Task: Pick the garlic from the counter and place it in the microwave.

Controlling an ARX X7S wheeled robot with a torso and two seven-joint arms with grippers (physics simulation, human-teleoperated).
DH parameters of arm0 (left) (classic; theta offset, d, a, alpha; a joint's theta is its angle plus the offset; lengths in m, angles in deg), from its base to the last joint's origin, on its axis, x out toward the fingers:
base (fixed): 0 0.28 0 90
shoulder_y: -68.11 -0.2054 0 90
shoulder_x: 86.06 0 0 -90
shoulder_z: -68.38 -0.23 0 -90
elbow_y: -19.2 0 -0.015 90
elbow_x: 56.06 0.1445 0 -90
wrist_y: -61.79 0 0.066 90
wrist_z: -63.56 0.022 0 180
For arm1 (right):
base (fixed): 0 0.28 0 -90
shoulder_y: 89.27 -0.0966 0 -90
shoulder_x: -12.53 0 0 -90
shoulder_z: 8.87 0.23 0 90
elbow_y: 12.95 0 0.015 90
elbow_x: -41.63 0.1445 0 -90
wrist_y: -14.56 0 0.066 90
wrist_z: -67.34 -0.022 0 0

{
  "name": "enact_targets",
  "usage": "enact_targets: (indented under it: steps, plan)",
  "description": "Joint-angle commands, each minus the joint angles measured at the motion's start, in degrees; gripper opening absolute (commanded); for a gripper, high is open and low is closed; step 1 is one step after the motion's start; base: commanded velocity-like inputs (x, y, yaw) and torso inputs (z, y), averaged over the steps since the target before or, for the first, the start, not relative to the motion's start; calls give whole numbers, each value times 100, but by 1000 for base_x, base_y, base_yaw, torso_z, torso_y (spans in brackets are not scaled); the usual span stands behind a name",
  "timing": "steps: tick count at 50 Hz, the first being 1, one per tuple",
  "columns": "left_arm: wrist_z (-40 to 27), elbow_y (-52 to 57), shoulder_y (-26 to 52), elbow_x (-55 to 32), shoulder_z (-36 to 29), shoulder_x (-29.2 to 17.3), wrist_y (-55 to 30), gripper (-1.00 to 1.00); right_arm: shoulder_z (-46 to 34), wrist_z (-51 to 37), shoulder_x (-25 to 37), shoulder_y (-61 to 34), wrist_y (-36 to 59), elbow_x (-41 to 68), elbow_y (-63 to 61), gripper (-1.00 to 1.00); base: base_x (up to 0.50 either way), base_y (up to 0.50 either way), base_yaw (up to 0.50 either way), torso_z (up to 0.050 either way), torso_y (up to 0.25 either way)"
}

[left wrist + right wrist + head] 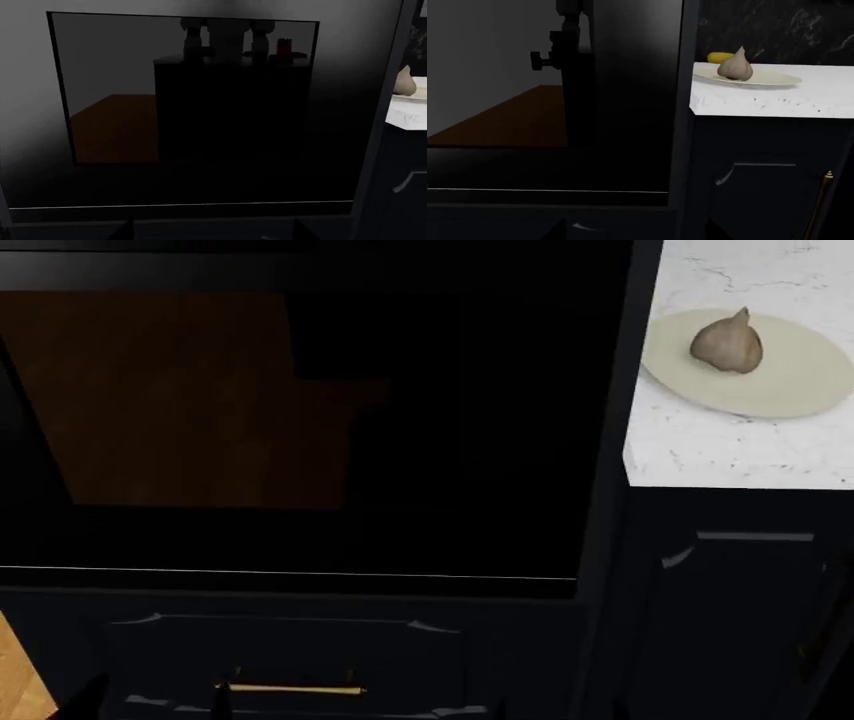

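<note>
The tan-brown garlic (pixel 727 342) stands upright on a round cream plate (pixel 801 390) on the white marble counter (pixel 721 455), at the head view's upper right. The right wrist view shows the garlic (pixel 736 67) on the plate (pixel 774 79), well ahead of my right gripper (pixel 637 232). That gripper is open, only its dark fingertips showing, with nothing between them. My left gripper (pixel 213 232) is open too and faces a dark glass appliance door (pixel 187 90). The garlic (pixel 404 82) peeks in at that view's edge. The microwave is out of view.
A yellow corn cob (pixel 719 57) lies behind the garlic on the counter. The dark glass-fronted appliance (pixel 307 420) fills the left of the head view, with a drawer and gold handle (pixel 287 690) below it. A dark cabinet door (pixel 734 610) sits under the counter.
</note>
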Motion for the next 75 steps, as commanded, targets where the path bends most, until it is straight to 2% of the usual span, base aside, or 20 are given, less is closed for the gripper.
enact_targets:
  steps: [1, 9, 10, 18, 26, 34, 37, 40, 43, 45, 49, 52, 57, 63, 75]
  plan:
    - [-69, 532, 248, -161, -25, -120, -489, 100, -11, -176, 178, -2, 382, -7, -633, 100, 0, 0, 0, 50, 45]
    - [-189, 853, 841, -192, 44, -251, -1148, 100, 435, -522, 490, -122, 1285, -35, -1948, 100, 0, 0, 0, 50, 43]
    - [-233, 933, 932, -380, 151, -208, -1421, 100, 559, -612, 534, -151, 1512, -38, -2175, 100, 0, 0, 0, 50, 25]
    - [-241, 1298, 1365, -513, 196, -355, -1901, 100, 1640, -1005, 918, -114, 2619, 149, -3688, 100, 0, 0, 0, 2, 0]
    - [-263, 1394, 1512, -528, 135, -403, -2052, 100, 3312, -1358, 1045, 41, 3648, 594, -5116, 100, 0, 0, 0, 0, 0]
    - [-250, 1380, 1460, -577, 113, -429, -2020, 100, 4521, -1520, 1171, 174, 4361, 806, -5909, 100, 0, 0, 0, 0, 0]
    - [-240, 1377, 1444, -581, 93, -445, -1996, 100, 5030, -2008, 1419, 457, 4122, 1424, -5992, 100, 0, 0, 0, 0, 0]
    - [-234, 1379, 1415, -587, 92, -464, -1955, 100, 5747, -3441, 2248, 1574, 3529, 2881, -5992, 100, 0, 0, 0, 0, 0]
    - [-232, 1387, 1394, -599, 84, -475, -1935, 100, 6353, -4280, 2733, 2605, 2862, 3723, -5991, 100, 0, 0, 0, 0, 0]
    - [-233, 1415, 1375, -601, 58, -478, -1937, 100, 6730, -4717, 2898, 3320, 2308, 4019, -5990, 100, 0, 0, 0, 0, 0]
    - [-231, 1506, 1367, -653, 44, -491, -1989, 100, 7422, -5040, 2698, 4484, 1226, 4309, -5986, 100, 0, 0, 0, 0, 0]
    - [-246, 1622, 1388, -712, 78, -509, -2046, 100, 7922, -4711, 2204, 4597, 971, 4478, -5991, 100, 0, 0, 0, 0, 0]
    - [-270, 1744, 1399, -737, 68, -533, -2092, 100, 8388, -4374, 1766, 4593, 856, 4679, -5990, 100, 0, 0, 0, 0, 0]
    - [-274, 1794, 1384, -750, 32, -550, -2079, 100, 8127, -4335, 1844, 4521, 821, 4570, -5976, 100, 0, -53, 0, 0, 0]
    - [-307, 1869, 1407, -840, 28, -569, -2142, 100, 7863, -4399, 2010, 4429, 773, 4490, -5960, 100, 0, -500, 0, 0, 0]
